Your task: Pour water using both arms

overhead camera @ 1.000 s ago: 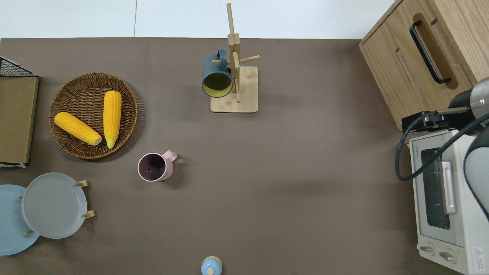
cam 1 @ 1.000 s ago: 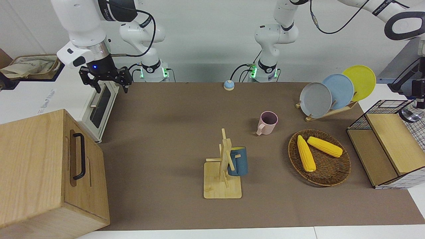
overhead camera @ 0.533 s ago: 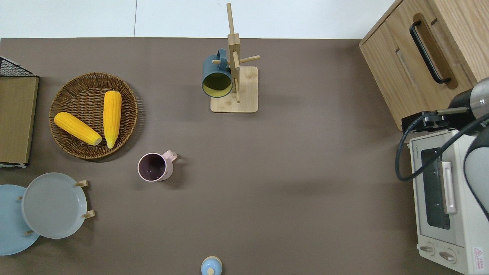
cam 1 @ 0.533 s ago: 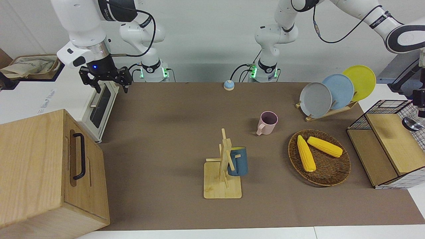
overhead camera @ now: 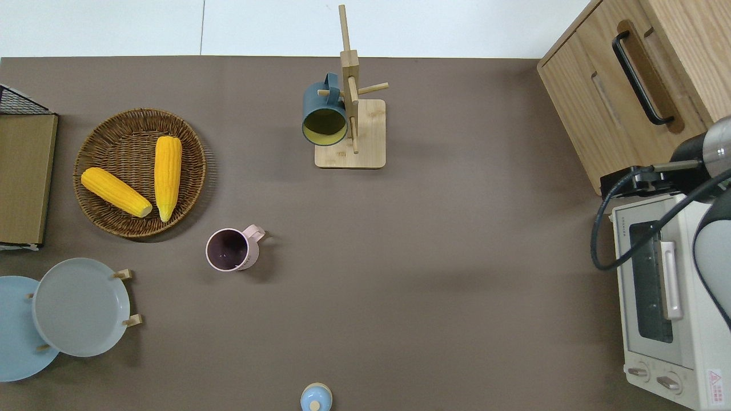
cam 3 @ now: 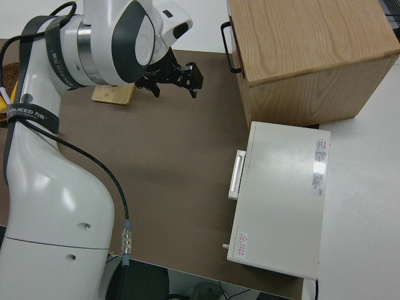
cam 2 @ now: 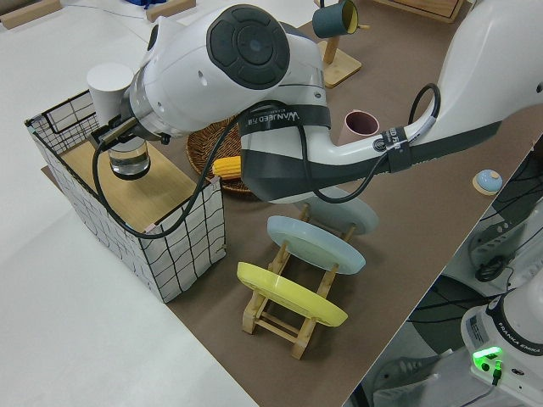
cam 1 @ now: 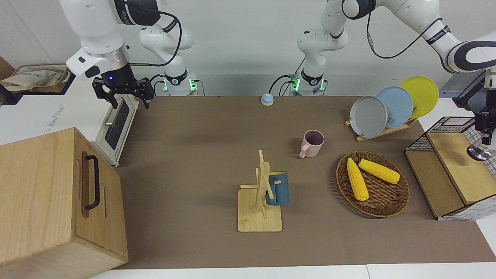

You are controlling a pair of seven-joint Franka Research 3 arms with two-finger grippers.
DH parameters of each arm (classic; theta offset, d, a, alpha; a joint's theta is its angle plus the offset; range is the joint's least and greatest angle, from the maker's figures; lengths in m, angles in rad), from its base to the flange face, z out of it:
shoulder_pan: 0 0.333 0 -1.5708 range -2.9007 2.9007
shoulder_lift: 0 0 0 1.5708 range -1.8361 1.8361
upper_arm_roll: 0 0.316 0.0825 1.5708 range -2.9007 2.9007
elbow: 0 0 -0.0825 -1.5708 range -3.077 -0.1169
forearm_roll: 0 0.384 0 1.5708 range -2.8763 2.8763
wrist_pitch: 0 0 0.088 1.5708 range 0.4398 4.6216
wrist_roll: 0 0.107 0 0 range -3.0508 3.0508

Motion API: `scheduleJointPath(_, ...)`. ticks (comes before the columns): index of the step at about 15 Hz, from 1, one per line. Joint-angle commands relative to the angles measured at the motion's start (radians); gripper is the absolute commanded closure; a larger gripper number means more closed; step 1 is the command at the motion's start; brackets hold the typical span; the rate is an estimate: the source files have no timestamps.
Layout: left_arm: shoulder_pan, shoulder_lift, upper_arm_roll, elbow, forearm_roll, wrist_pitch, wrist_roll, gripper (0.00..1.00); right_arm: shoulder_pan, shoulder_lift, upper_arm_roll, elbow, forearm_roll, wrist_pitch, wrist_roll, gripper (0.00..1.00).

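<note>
The left white jointed arm (cam 2: 254,102) reaches to its own end of the table, its gripper (cam 1: 483,128) low over the wooden shelf inside the wire-grid basket (cam 2: 127,212), at a clear glass (cam 2: 129,158) there; its fingers are closed on the glass. The right white arm (cam 3: 94,50) is parked, its gripper (cam 1: 124,93) spread wide and holding nothing. On the brown table mat (overhead camera: 428,257) stands a pink mug (overhead camera: 228,250), upright. Farther from the robots, a dark blue mug (overhead camera: 324,114) hangs on a wooden mug tree (overhead camera: 351,108). A round wicker tray (overhead camera: 108,225) beside the pink mug holds two yellow corn cobs (overhead camera: 167,174).
</note>
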Motion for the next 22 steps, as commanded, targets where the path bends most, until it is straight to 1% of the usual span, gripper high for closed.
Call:
scheduleJointPath(1,0.027,0.012,-0.014,0.004,-0.042,0.014,0.045,1.00,-0.009,-0.008,0.007,0.000,0.007,0.000,-0.018,0.013)
scheduleJointPath(6,0.033,0.033,-0.018,0.002,-0.067,-0.001,0.045,1.00,-0.009,-0.008,0.007,0.000,0.007,0.000,-0.018,0.013)
scheduleJointPath(8,0.041,0.038,-0.028,0.002,-0.075,-0.004,0.045,1.00,-0.009,-0.008,0.007,0.000,0.007,0.002,-0.018,0.013)
scheduleJointPath(9,0.044,0.045,-0.040,0.002,-0.078,-0.006,0.045,1.00,-0.009,-0.008,0.007,0.000,0.007,0.000,-0.018,0.013)
scheduleJointPath(13,0.059,0.061,-0.053,0.002,-0.082,-0.004,0.047,1.00,-0.009,-0.006,0.007,0.000,0.007,0.002,-0.018,0.013)
scheduleJointPath(15,0.084,0.064,-0.079,0.004,-0.087,-0.004,0.048,1.00,-0.009,-0.008,0.007,0.000,0.005,0.002,-0.018,0.013)
scheduleJointPath(17,0.114,0.064,-0.108,0.004,-0.090,-0.004,0.082,0.99,-0.009,-0.008,0.007,0.000,0.007,0.000,-0.018,0.013)
scheduleJointPath(18,0.133,0.064,-0.126,0.004,-0.093,-0.004,0.089,0.82,-0.009,-0.008,0.007,0.000,0.007,0.002,-0.018,0.013)
scheduleJointPath(19,0.143,0.065,-0.140,0.005,-0.093,-0.004,0.090,0.47,-0.009,-0.006,0.007,0.000,0.007,0.002,-0.018,0.013)
scheduleJointPath(20,0.147,0.064,-0.142,0.007,-0.095,-0.004,0.090,0.10,-0.009,-0.006,0.007,0.000,0.007,0.002,-0.018,0.013)
scheduleJointPath(21,0.145,0.065,-0.142,0.007,-0.096,-0.003,0.088,0.01,-0.009,-0.006,0.007,0.000,0.005,0.000,-0.018,0.013)
scheduleJointPath(22,0.147,0.065,-0.142,0.007,-0.096,-0.003,0.088,0.00,-0.009,-0.006,0.007,0.000,0.005,0.002,-0.018,0.013)
